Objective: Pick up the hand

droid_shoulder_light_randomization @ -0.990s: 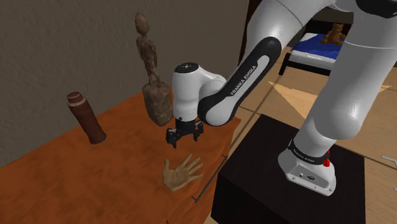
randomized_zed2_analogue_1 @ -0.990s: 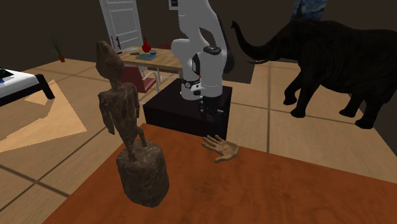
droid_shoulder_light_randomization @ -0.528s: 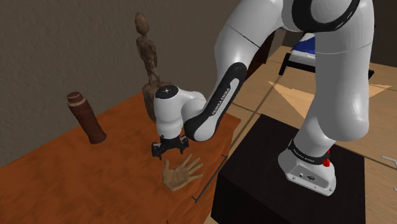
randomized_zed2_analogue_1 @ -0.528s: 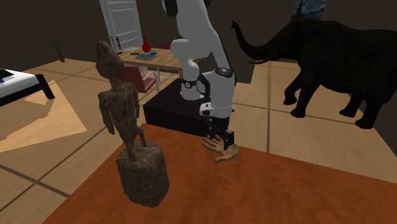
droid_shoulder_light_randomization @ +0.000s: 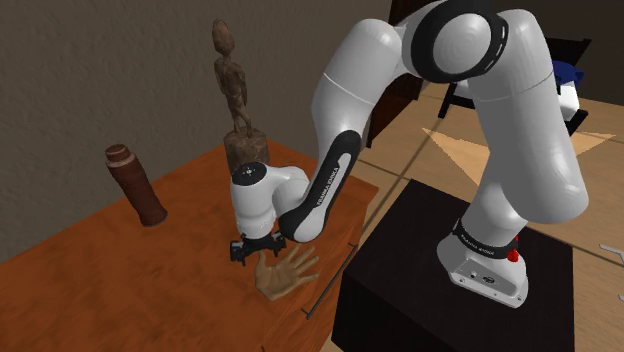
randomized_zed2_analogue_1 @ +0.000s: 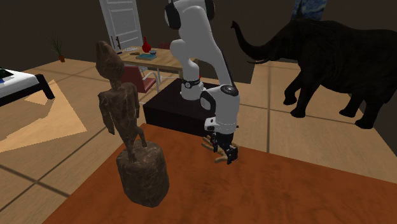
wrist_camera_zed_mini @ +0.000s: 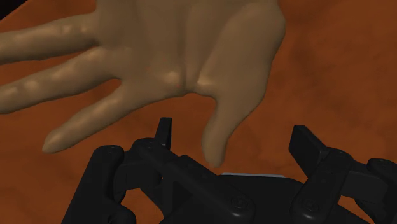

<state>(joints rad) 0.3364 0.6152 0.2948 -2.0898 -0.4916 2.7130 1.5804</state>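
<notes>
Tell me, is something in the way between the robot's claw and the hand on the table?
No, nothing visible is in the way. The open gripper hangs right at the tan hand, with the thumb between its fingers, not touching. The carved figure and the brown cylinder stand farther back on the table.

We see a tan hand (wrist_camera_zed_mini: 172, 57) on a mottled reddish-brown table (wrist_camera_zed_mini: 337, 76); the pincer (wrist_camera_zed_mini: 234, 135) is all black, the statue (droid_shoulder_light_randomization: 238, 110) dark brown, the elephant (randomized_zed2_analogue_1: 331, 63) black, the arm (droid_shoulder_light_randomization: 520, 130) white.
</notes>
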